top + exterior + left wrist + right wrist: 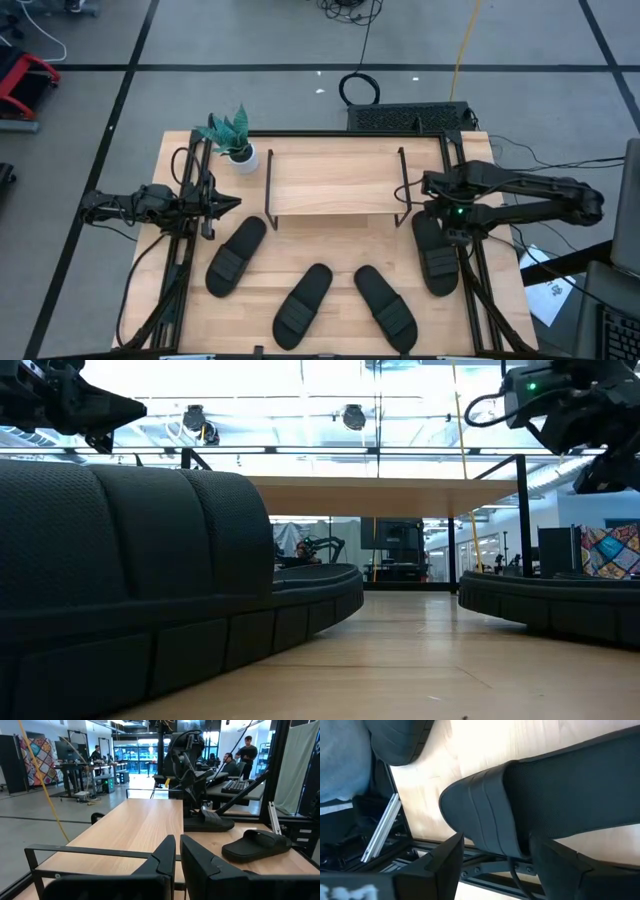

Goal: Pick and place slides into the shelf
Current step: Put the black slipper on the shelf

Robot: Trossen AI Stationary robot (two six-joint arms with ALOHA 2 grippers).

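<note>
All four slides are on the tabletop, none on the shelf [335, 182] yet, so its light-wood board is bare. The right gripper [492, 857] hangs just over the rightmost slide [434, 255], near the shelf's right leg, with its fingers spread to either side of the strap's edge and not pinching anything. These sandals look like light, matte rubber, a bit bendy, probably grippy rather than slick, so nothing fragile here. The wide strap seems the obvious place to grab; the sole looks too broad for those fingers. The other three, the left slide [234, 256] and the two middle ones [303, 304] [386, 306], sit in a loose row in front of the shelf. The left gripper [228, 204] waits by the plant [232, 135] at the left edge, fingers nearly pressed together and empty.
</note>
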